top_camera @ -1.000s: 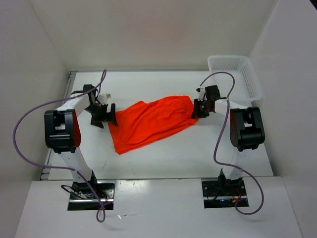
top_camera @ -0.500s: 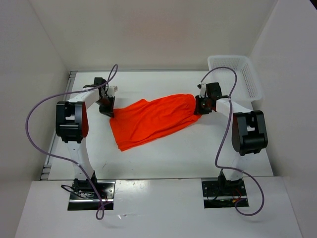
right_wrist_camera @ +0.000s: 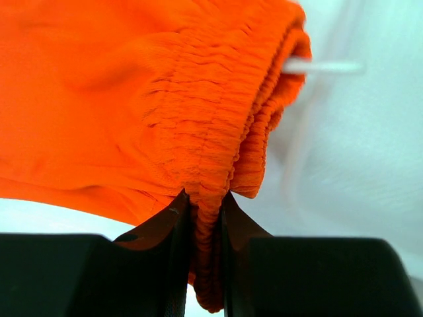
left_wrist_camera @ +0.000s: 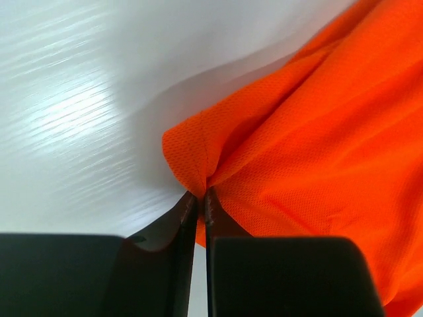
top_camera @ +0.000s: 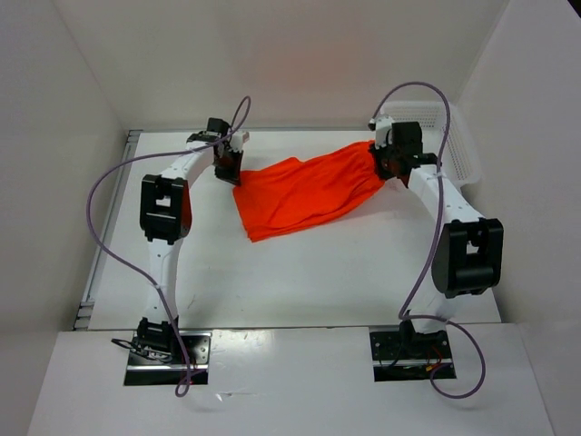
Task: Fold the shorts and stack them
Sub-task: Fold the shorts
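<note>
Orange shorts (top_camera: 309,186) stretched between both hands over the far half of the worktop (top_camera: 318,272); left hand (left_wrist_camera: 199,198) pinched nearly closed on a hem corner; right hand (right_wrist_camera: 206,201) clamped on the gathered waistband, white drawstring (right_wrist_camera: 322,66) trailing beside it; white mesh basket (top_camera: 458,136) at far right.
</note>
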Available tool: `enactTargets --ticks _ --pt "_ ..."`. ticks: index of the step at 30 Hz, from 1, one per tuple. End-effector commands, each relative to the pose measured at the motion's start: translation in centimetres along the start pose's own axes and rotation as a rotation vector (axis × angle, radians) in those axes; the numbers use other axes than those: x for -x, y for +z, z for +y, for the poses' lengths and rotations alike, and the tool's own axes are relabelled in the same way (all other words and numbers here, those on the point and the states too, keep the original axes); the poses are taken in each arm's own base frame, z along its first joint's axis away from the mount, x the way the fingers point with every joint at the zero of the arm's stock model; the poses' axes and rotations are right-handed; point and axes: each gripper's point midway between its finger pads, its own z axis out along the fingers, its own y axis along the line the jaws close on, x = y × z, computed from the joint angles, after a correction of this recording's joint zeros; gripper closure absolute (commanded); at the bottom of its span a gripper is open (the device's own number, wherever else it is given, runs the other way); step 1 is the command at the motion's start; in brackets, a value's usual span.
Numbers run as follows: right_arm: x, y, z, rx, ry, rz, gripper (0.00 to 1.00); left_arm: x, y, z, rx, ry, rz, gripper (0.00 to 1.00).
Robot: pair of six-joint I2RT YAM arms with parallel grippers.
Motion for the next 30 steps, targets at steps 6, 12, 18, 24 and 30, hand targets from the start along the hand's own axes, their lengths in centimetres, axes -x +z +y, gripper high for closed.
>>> enactTargets --ticks 6,12,18,24,30 --pt "8.8 1.3 13.6 0.16 -0.467 -0.133 1.0 1.2 1.2 -3.1 -0.064 0.046 0.01 0.86" --pt "6.4 4.2 24.8 0.318 -0.61 -0.081 1.0 1.7 1.1 -2.4 -0.049 0.04 0.001 0.83" --pt "5.0 4.5 30.9 0.398 -0.697 -0.081 1.0 2.5 0.7 -1.0 -0.044 0.021 -0.024 0.79" --pt "6.3 3.3 35.5 0.408 -0.688 -0.141 0.61 1.8 1.2 -0.4 -0.041 0.006 0.002 0.7" --pt "12.1 -2.4 39.9 0.608 -0.552 -0.283 0.26 4.6 -1.0 1.5 0.031 0.008 -0.078 0.45"
